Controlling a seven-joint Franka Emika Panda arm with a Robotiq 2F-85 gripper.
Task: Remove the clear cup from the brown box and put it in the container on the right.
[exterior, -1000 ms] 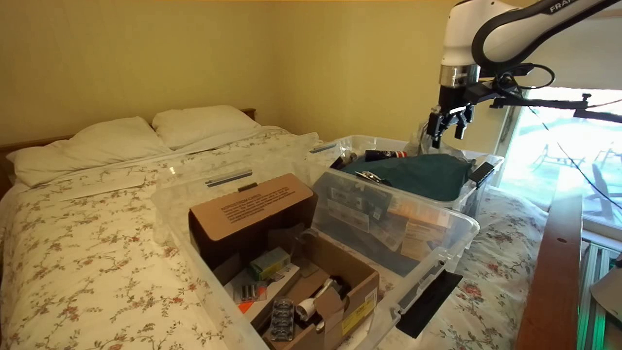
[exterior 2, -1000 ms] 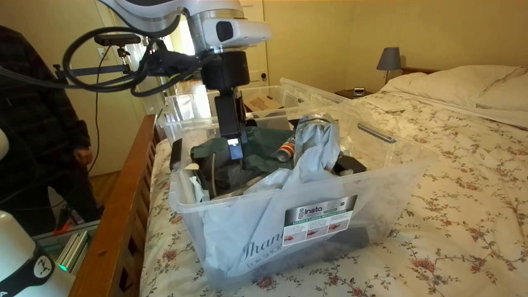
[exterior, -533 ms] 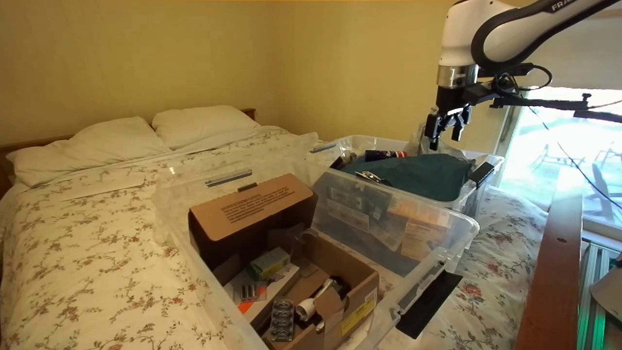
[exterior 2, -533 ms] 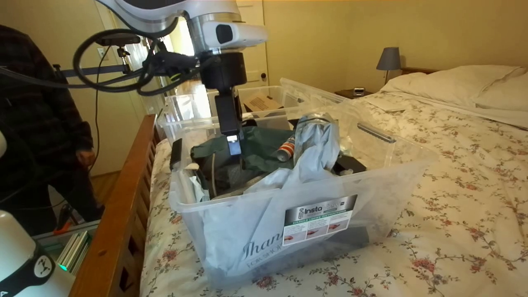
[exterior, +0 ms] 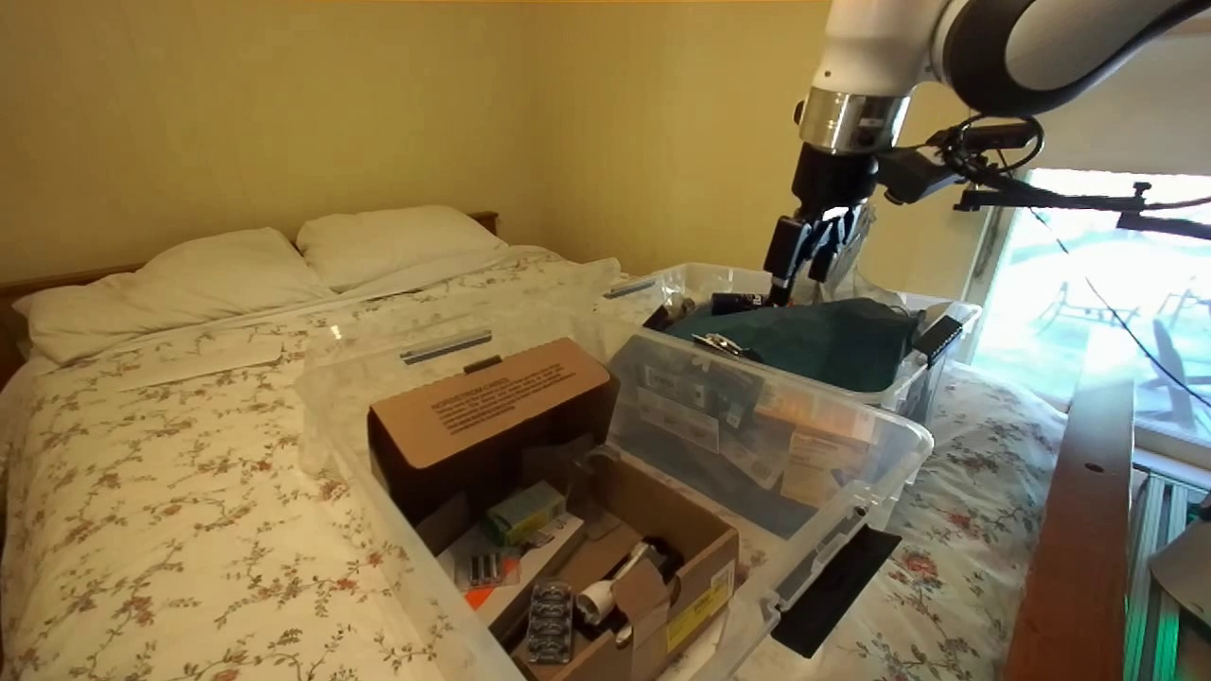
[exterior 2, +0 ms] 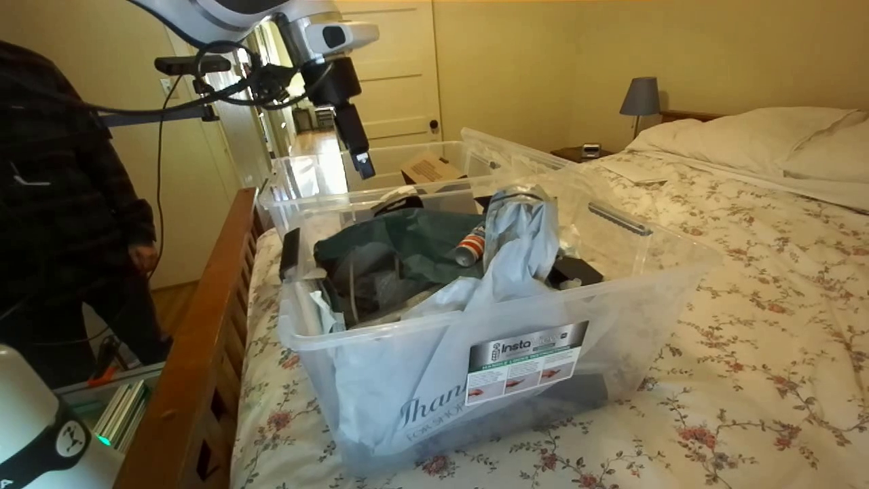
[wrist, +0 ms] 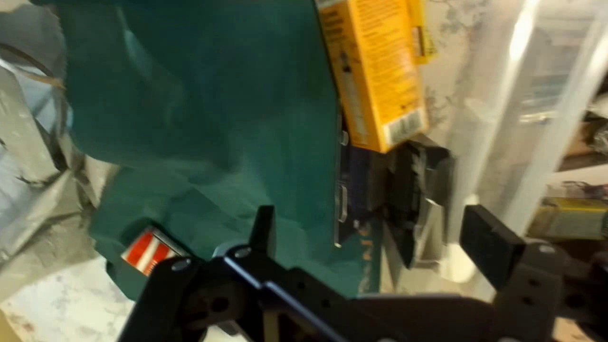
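Container holds teal material, striped can; brown box — inside second bin — holds green-yellow carton. Gripper spread wide, grasping nothing.

In an exterior view the brown box is near, lower centre; in an exterior view, the container. The two slant downward from opposite ends, sharing both. The wrist view looks down past the tool.

The arm is white (silver-banded), its looped cables and end effector black.
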